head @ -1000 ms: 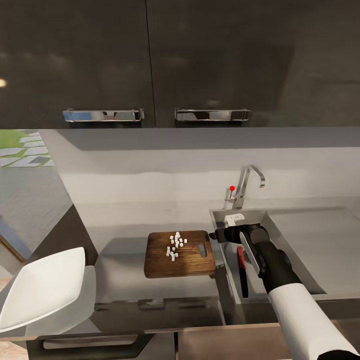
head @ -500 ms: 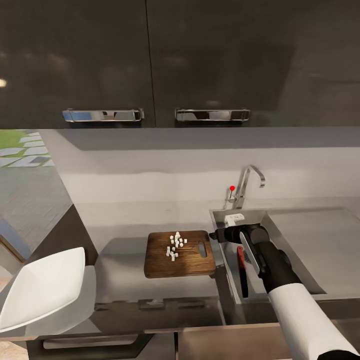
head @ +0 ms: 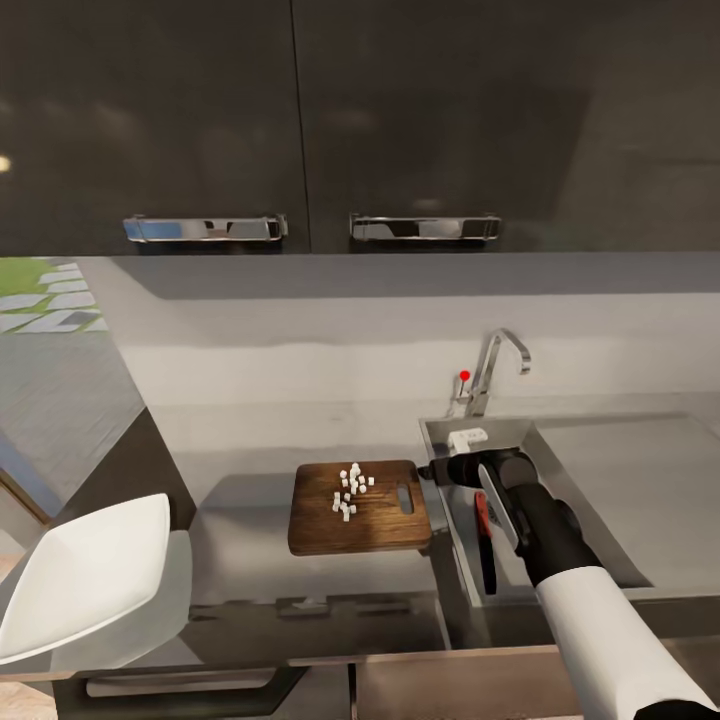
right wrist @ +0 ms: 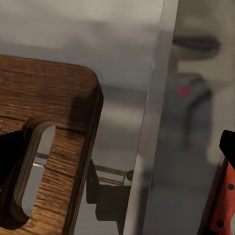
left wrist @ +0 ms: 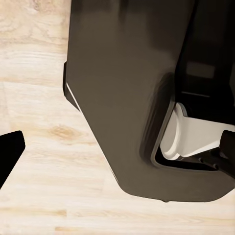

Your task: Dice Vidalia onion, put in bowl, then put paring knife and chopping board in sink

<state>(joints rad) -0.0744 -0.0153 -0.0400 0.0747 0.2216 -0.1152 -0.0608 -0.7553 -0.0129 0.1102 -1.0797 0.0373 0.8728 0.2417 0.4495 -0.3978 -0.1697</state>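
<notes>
From the head camera, the paring knife is lying in the sink with its red handle toward the far side. The diced onion is sitting in a loose cluster on the chopping board, which is resting on the surface just left of the basin. The bowl is standing well apart at the near left, upright on the countertop. The right tool is hovering at the basin's left rim, close to the board's handle slot; I cannot tell how its jaws stand. Judging by this, the cubes are not yet in the bowl, so the board should be lifted level, gripped firmly at the slotted end, so nothing is rolling off.

The left wrist camera is looking at pale wooden flooring and a dark robot body; the left tool's state cannot be told.

From the right wrist camera, the board's slotted end is lying close ahead, the sink rim beside it, the red handle beyond. One dark fingertip is showing by the slot, apparently spread wide.
</notes>
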